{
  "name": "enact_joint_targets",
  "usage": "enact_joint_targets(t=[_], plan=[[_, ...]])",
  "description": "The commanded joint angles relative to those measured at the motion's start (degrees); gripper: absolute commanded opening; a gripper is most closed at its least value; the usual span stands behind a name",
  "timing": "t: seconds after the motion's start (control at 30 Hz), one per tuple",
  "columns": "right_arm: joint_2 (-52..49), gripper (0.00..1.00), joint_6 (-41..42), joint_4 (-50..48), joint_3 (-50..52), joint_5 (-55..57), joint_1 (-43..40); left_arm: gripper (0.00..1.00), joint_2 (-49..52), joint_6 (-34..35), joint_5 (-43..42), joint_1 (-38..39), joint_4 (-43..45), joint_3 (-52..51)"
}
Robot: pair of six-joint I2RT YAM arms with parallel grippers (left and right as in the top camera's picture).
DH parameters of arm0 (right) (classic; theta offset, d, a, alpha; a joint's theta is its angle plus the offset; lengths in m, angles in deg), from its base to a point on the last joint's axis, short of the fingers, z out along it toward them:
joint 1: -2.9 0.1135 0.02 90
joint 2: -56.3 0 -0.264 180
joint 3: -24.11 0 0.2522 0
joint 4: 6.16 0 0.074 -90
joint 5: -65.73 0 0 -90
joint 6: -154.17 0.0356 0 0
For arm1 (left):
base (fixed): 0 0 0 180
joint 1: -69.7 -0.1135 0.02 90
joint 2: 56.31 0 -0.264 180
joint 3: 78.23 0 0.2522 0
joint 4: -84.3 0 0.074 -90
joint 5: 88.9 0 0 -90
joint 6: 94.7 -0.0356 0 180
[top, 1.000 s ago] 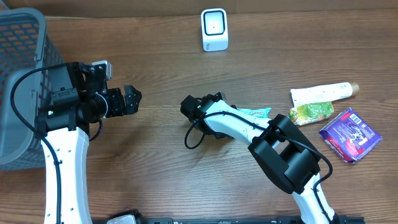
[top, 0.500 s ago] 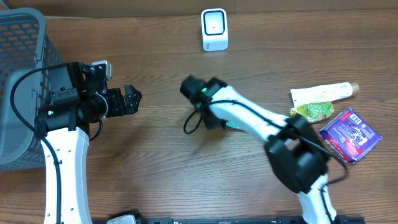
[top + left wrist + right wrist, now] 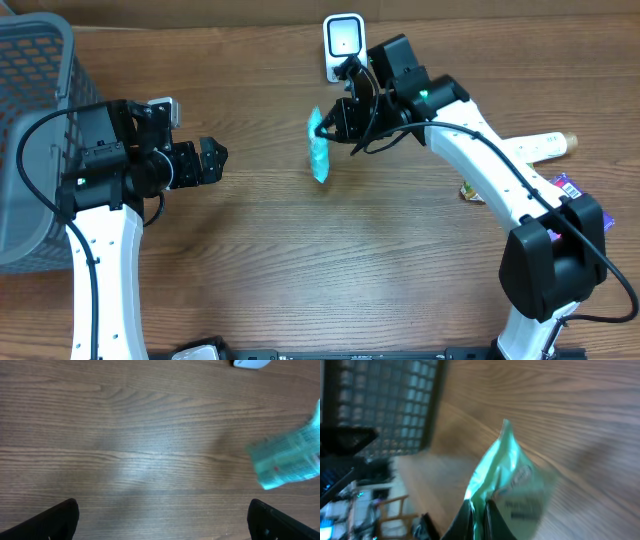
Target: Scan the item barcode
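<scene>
Inspection from the remote station.

**Grippers.** The right gripper [image 3: 322, 127] has its jaws pinched tight on one edge of the small teal foil packet [image 3: 319, 155]. The right wrist view shows the black fingertips [image 3: 466, 519] nipping only the crimped edge of the packet [image 3: 510, 477]. The left gripper [image 3: 212, 160] hangs with its jaws spread wide and holds nothing, well apart to the left, beside the grey mesh basket [image 3: 40, 70].

**Position.** The packet is held clear of the brown wooden table [image 3: 300, 260]. It sits left of and nearer than the small white barcode scanner [image 3: 345, 46], which stands at the far edge. It also shows, blurred, at the right edge of the left wrist view [image 3: 290, 457].

**Risks.**
- The grip is on a thin seam only. I judge the packet could slip out or swing if the arm turns sharply.
- The packet is off to one side of the scanner window, so a scan could miss from here.
- I cannot tell which face carries the barcode. If it points away from the scanner, the scan will fail until the wrist rolls.
- Crumpled foil may also spoil the read.

**Orientation.** From overhead the long axis runs far to near. The gripped edge is the right-hand one and the free end trails toward the near side, apparently hanging below the jaws. It looks narrow from above, so I judge its broad faces point roughly left and right, not at the scanner.
</scene>
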Motion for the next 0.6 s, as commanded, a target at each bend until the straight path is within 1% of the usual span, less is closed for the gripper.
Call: enact_joint_targets(t=[0.0,0.1,0.17,0.27,0.4,0.43,0.47,0.5,0.53,0.57], plan=[[0.28,0.04,7.02,-12.52,10.05,-10.62,-0.52,1.0,-0.26,-0.48,-0.85,0.26,0.04,0.74],[0.28,0.04,12.04,-26.45,18.64,-9.05,-0.52,1.0,-0.26,-0.48,-0.83,0.26,0.04,0.74],[0.28,0.04,13.42,-30.97,22.84,-5.25,-0.52,1.0,-0.26,-0.48,-0.85,0.26,0.04,0.74],[0.28,0.04,12.55,-30.56,25.27,-0.17,-0.52,0.99,-0.26,-0.48,-0.85,0.26,0.04,0.74],[0.31,0.04,8.98,-27.08,25.31,4.04,-0.59,1.0,-0.26,-0.48,-0.85,0.26,0.04,0.74],[0.31,0.09,8.59,-26.45,25.31,5.44,-0.63,1.0,-0.26,-0.48,-0.85,0.26,0.04,0.74],[0.31,0.19,8.28,-25.79,25.31,6.71,-0.72,0.99,-0.26,-0.5,-0.85,0.26,0.04,0.74],[0.31,0.26,8.04,-25.11,25.31,7.74,-0.87,1.0,-0.26,-0.48,-0.83,0.24,0.04,0.74],[0.31,0.29,7.93,-24.46,25.27,8.59,-1.07,1.0,-0.26,-0.48,-0.83,0.26,0.04,0.74],[0.31,0.34,7.91,-23.39,25.05,9.64,-1.38,1.0,-0.26,-0.5,-0.83,0.26,0.04,0.74]])
